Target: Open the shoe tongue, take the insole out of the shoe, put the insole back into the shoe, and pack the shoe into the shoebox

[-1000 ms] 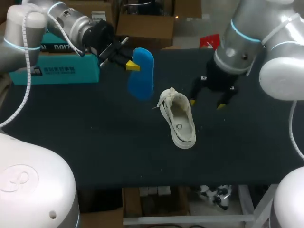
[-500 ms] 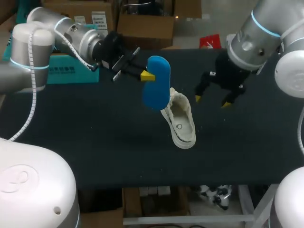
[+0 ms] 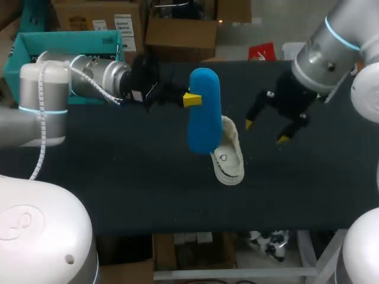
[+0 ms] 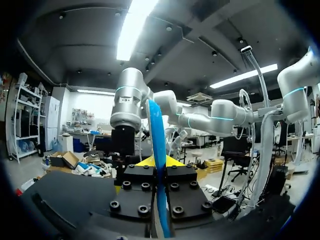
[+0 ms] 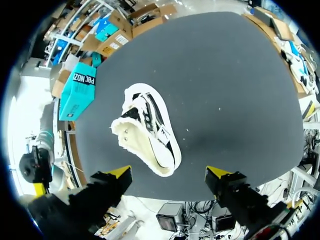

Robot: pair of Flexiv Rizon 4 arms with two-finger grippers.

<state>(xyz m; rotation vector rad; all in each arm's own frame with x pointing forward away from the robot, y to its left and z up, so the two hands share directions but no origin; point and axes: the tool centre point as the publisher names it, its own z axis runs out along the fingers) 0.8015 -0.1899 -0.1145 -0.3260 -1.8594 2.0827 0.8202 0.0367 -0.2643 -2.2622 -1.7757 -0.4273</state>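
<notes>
Holding the blue insole in the left gripper, upper centre of the frame — yellow tips pinched tight on its upper part from both sides, the insole hanging lengthwise, raised off the dark table. Seen along the left wrist's own fingers as a thin blue edge, clamped between the two finger blocks and rising ahead of them. Just right of centre, lying on the table with its opening facing up: the white shoe, far end hidden behind the insole's lower end. Over at the right, hovering above the table beside the shoe and apart from it — the right gripper, fingers spread wide with nothing between them. From the right wrist, looking down on the shoe ahead of those spread fingers, pale inside and a dark stripe along its side showing. Up in the upper left of the frame, behind the left arm at the table's far corner: the teal shoebox.
</notes>
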